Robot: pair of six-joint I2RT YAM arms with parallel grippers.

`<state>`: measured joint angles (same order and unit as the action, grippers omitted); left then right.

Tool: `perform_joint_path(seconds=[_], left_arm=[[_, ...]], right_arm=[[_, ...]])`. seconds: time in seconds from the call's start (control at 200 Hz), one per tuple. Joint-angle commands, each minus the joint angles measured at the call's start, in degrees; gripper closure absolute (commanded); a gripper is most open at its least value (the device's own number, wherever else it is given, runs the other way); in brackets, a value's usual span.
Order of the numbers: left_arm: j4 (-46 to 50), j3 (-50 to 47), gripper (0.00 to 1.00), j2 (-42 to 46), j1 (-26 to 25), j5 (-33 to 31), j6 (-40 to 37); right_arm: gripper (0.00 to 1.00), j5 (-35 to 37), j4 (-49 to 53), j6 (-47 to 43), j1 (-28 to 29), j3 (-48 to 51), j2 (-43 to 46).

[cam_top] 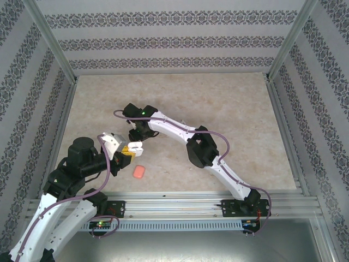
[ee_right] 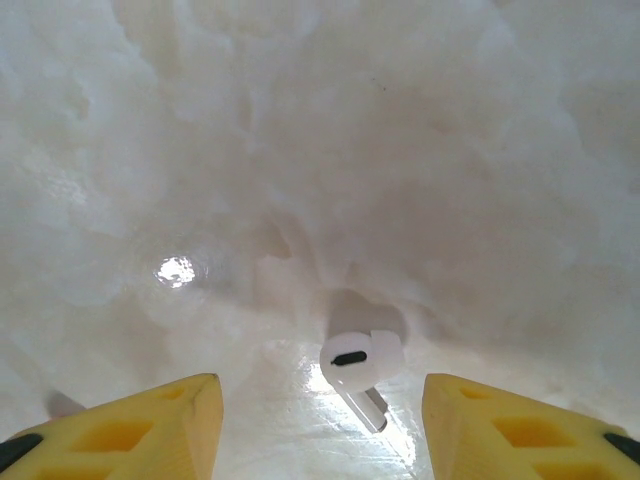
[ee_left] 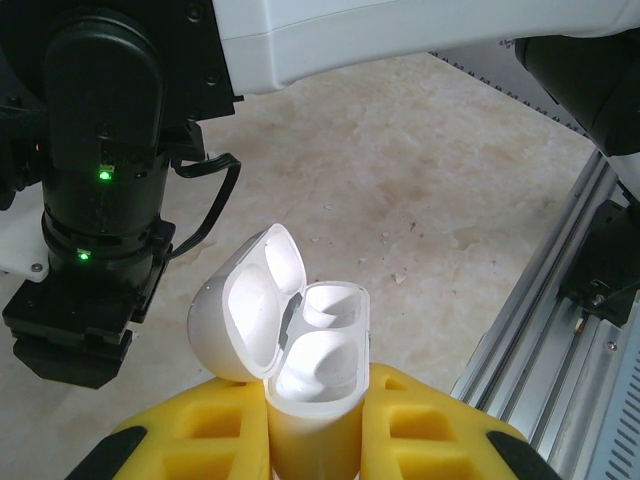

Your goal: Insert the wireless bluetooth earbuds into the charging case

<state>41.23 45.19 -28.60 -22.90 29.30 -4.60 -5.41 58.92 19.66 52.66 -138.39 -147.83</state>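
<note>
The white charging case (ee_left: 312,395) stands upright between the yellow fingers of my left gripper (ee_left: 312,440), which is shut on its body. Its lid (ee_left: 245,305) is flipped open to the left. Both the nearer well (ee_left: 322,362) and the farther well (ee_left: 328,305) look hollow. In the top view the case (cam_top: 134,146) sits just below my right gripper (cam_top: 136,134). A white earbud (ee_right: 362,362) lies on the table with its stem towards the camera. My right gripper (ee_right: 320,430) hangs open over it, and its fingers (ee_right: 150,420) stand wide on either side without touching it.
A salmon-red pebble-like case (cam_top: 139,172) lies shut on the table near the front rail (cam_top: 218,202), right of the left arm. The right arm's black wrist (ee_left: 95,200) hangs close to the open case. Patterned walls enclose the beige table (cam_top: 218,109).
</note>
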Motion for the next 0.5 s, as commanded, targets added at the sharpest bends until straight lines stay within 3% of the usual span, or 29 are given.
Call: perform_joint_path(seconds=[0.0,0.495], left_arm=[[0.8,-0.3,1.00,0.9,-0.2,0.0,-1.1],[0.6,-0.7,1.00,0.9,-0.2,0.1,-1.3]], right_arm=[[0.45,0.2,0.8,2.7,-0.1,-1.6,2.2],[0.46,2.5,2.1,-2.7,-0.3,-4.3,-1.9]])
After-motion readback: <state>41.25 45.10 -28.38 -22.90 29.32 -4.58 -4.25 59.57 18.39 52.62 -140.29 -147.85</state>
